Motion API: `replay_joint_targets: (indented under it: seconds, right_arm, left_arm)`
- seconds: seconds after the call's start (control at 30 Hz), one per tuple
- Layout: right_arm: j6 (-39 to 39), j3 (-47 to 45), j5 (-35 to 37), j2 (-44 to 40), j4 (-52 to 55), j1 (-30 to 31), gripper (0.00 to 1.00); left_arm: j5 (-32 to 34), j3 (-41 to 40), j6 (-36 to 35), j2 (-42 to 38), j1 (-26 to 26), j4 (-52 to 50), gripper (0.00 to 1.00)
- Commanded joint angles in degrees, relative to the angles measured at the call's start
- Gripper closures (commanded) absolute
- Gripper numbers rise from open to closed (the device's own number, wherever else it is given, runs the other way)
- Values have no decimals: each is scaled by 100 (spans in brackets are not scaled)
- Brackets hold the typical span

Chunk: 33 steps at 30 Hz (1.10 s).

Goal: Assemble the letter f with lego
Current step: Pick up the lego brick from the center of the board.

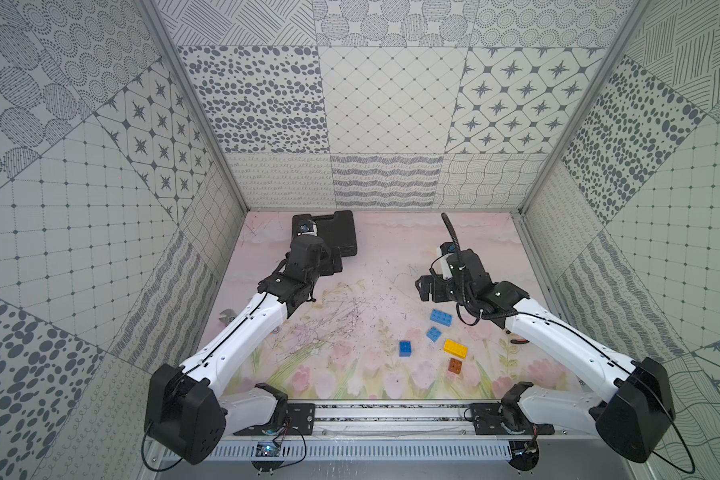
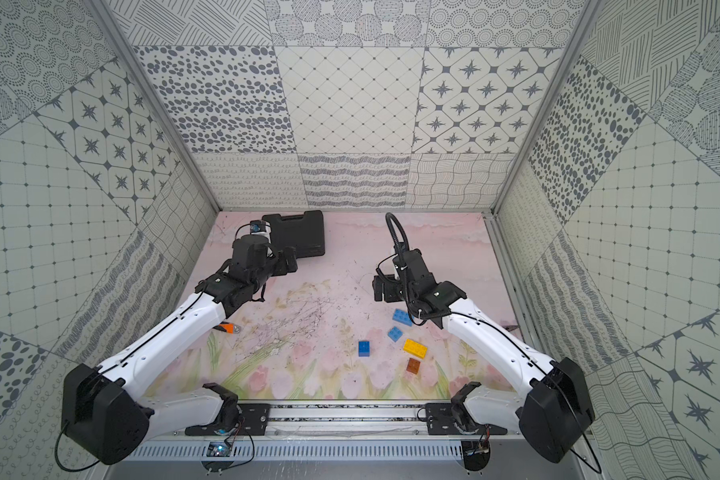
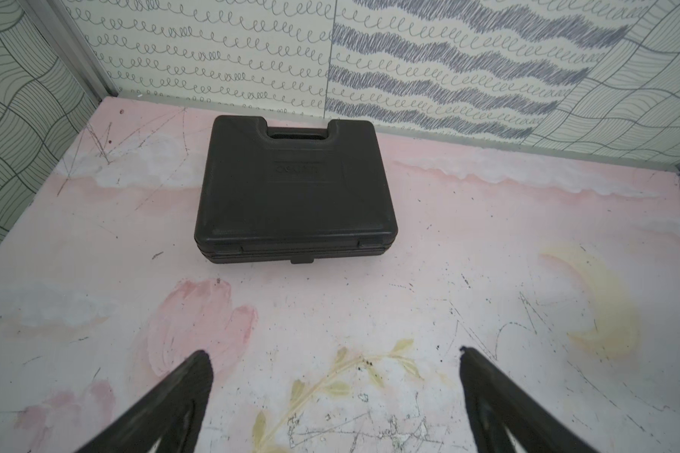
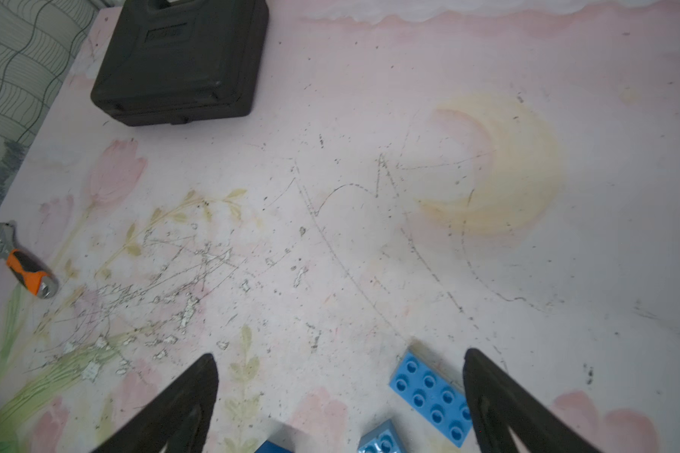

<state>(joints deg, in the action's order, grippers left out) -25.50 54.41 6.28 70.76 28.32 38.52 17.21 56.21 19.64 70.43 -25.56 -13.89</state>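
Left gripper [image 3: 334,353] and right gripper [image 4: 340,355] gape wide, empty, presumably pre-grasp: five blue, yellow, brown studded plastic bricks [image 1: 433,333] lie unjoined.

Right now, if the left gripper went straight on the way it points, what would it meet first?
Probably the black case, lying ahead of the open left gripper; only bare table shows between them. Height unclear.

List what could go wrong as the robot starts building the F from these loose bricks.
1. The long blue brick and small light-blue brick lie close together; the right gripper, open wide, might knock one while taking the other.
2. Both lie on the right arm's side, while the left gripper, also open, faces the case; both arms reaching there could collide.
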Motion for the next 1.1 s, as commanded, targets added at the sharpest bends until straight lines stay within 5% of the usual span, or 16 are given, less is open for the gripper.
replay_joint_targets:
  seconds: [0.0,0.4,0.83,1.07]
  right_arm:
    - [-742,-38,454,310,262,675,2]
    - [-2296,262,911,1512,981,2168,29]
    - [-2745,110,714,1884,903,2412,43]
    - [-2938,26,692,1934,947,2493,42]
  left_arm:
    - [350,161,243,90,-210,-723,1]
    - [800,120,186,-228,-236,-973,1]
    - [978,92,110,-314,-239,-1037,1]
    - [968,90,102,-305,-232,-1046,1]
